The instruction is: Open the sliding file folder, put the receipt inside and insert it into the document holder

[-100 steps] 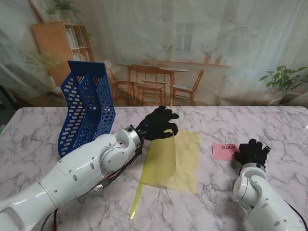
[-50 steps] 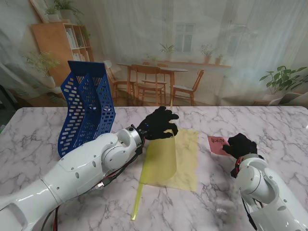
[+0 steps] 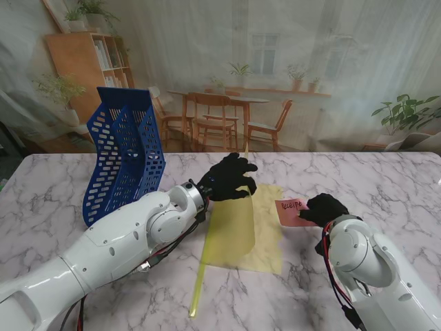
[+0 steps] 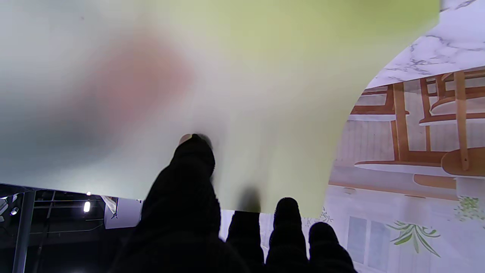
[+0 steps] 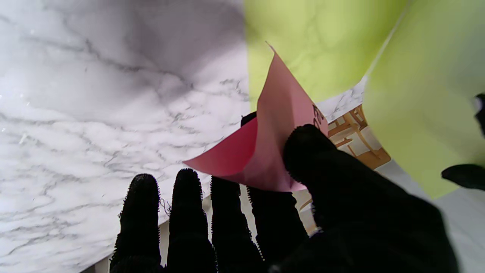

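your left hand (image 3: 229, 177) pinched the folder (image 3: 265, 234) cover up; your right hand (image 3: 324, 208) pinched the pink receipt (image 3: 289, 212) at the folder's right edge.

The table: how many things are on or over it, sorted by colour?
Blue: 1, the document holder
Yellow: 1, the file folder, cover lifted by the left hand
Pink: 1, the receipt, held by the right hand
Total: 3

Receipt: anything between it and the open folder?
Nothing visible. The right hand holds the receipt at the right edge of the folder's lower sheet, and the left hand holds the top cover lifted off it.
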Tool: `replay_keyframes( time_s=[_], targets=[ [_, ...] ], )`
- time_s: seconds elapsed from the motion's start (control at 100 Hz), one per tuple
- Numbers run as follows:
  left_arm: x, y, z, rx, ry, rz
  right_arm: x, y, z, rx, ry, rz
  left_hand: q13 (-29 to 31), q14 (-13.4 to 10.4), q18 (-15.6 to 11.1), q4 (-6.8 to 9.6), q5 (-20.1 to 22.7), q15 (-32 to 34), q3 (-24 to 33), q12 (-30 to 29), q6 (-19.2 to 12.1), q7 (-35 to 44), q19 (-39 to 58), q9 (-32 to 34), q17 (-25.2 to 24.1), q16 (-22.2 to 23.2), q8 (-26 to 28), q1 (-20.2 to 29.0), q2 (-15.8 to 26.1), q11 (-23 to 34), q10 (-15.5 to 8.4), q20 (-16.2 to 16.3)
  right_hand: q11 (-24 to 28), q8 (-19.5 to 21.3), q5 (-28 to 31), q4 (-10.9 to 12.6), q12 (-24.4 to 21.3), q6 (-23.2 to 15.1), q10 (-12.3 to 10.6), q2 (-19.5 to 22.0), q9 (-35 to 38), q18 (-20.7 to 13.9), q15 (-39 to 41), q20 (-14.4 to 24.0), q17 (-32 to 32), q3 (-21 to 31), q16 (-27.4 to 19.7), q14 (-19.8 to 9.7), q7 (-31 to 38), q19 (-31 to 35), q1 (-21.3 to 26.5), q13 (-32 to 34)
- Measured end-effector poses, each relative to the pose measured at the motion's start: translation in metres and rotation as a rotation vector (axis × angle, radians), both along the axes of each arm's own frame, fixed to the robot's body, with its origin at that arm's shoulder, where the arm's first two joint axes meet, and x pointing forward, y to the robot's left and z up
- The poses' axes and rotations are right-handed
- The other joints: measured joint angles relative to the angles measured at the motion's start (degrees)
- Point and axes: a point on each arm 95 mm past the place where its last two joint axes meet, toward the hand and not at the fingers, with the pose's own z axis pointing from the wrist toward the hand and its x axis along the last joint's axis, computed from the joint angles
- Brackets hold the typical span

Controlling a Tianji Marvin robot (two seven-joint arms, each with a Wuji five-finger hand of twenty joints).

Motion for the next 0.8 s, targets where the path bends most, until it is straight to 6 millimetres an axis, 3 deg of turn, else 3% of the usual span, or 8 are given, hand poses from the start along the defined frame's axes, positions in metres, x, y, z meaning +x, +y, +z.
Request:
replay_keyframes(
  time_s=[0.18, 0.39, 0.56, 0.8],
  targets=[
    [-0.001, -0.004, 0.001, -0.012, 0.000, -0.004, 0.001, 0.019, 0.000, 0.102, 0.059, 0.007, 0.0, 0.0, 0.0, 0.00, 0.0, 0.0, 0.0, 0.0, 0.0, 0.0, 0.0, 0.0, 0.0, 0.0, 0.0, 0.0, 0.0, 0.0, 0.0, -0.1, 3.9, 0.1, 0.0, 0.0, 1.8, 1.7, 0.8, 0.0, 1.7, -1.5, 11.8, 3.5, 7.2, 0.6, 6.3, 2.1, 0.0, 18.9, 1.3, 4.3],
    [-0.002, -0.005, 0.003, -0.017, -0.002, -0.008, 0.004, 0.036, -0.001, 0.125, 0.088, 0.016, 0.0, 0.0, 0.0, 0.00, 0.0, 0.0, 0.0, 0.0, 0.0, 0.0, -0.1, 0.0, 0.0, 0.0, 0.0, 0.0, 0.0, 0.0, 0.0, -0.7, 10.9, 0.1, 0.0, 0.0, 8.1, 3.0, 1.5, 0.0, 12.1, -1.8, 28.3, 5.7, 19.2, 1.6, 13.3, 3.5, 0.0, 33.8, 2.0, 16.0],
    [-0.003, -0.007, 0.002, -0.019, 0.002, -0.015, 0.006, 0.045, -0.003, 0.147, 0.121, 0.019, 0.0, 0.0, 0.2, 0.00, 0.0, 0.0, 0.0, 0.0, 0.0, 0.0, -0.1, 0.0, 0.0, 0.0, 0.0, 0.0, 0.0, 0.0, 0.0, -0.8, 13.3, 1.6, 0.0, 0.0, 10.7, 3.0, 3.5, 0.6, 16.4, -1.2, 34.0, 7.3, 26.3, 1.2, 15.7, 3.5, 1.4, 38.3, 2.1, 23.0],
    [-0.005, -0.010, 0.002, -0.028, 0.009, -0.017, 0.014, 0.052, -0.012, 0.161, 0.157, -0.018, 0.0, 0.0, 0.2, 0.00, 0.0, 0.0, 0.0, 0.0, 0.0, 0.0, -0.1, 0.0, 0.0, 0.0, 0.0, 0.0, 0.0, 0.0, 0.0, -1.4, 13.4, 2.2, 0.0, 0.0, 10.9, 3.0, 3.6, 0.6, 16.4, -1.1, 34.0, 7.4, 27.5, 1.0, 15.8, 3.5, 1.4, 39.0, 2.1, 23.8]
  ],
)
